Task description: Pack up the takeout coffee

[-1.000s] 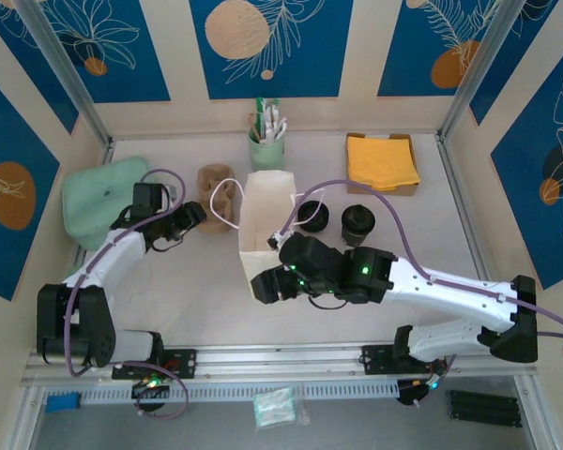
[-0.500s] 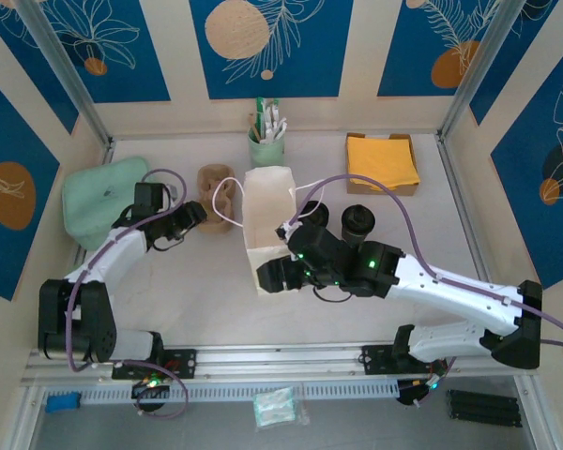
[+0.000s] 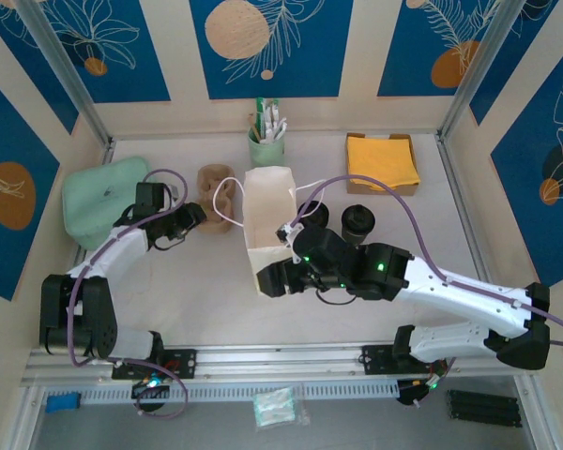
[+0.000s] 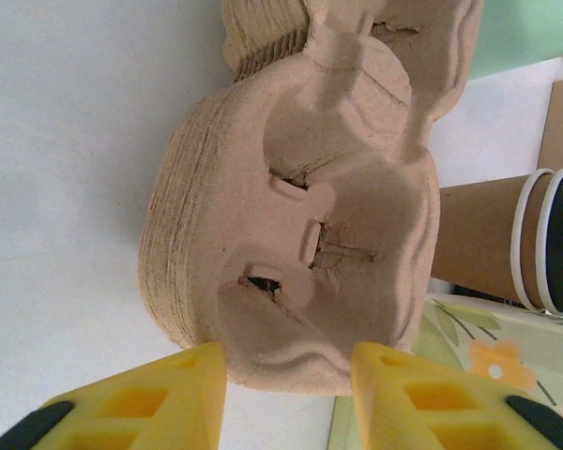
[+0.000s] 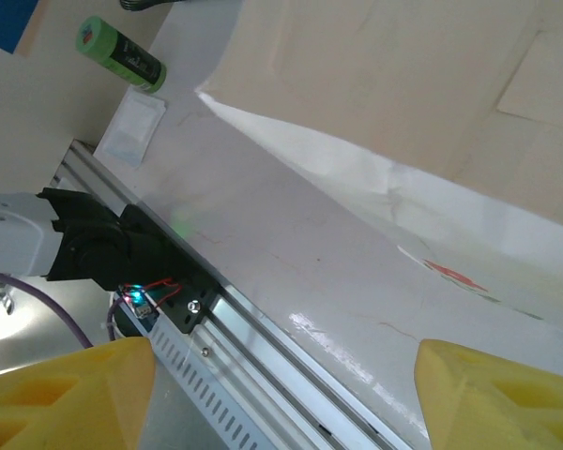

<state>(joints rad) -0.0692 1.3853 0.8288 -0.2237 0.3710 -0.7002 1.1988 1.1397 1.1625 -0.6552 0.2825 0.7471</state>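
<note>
Pale tabletop (image 3: 188, 281): left claw (image 4: 286, 389), jaws apart, straddles the pulp carrier (image 4: 300, 234); right claw (image 5: 280, 380) gapes beside the bag (image 3: 263, 216). Next, likely: clamp the carrier.

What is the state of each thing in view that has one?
Paper bag: upright, top open.
Coffee cup: lidded, upright, outside the bag.
Carrier trays: stacked, top one empty.
Left gripper: open, at the trays' edge.
Right gripper: open, holding nothing.
</note>
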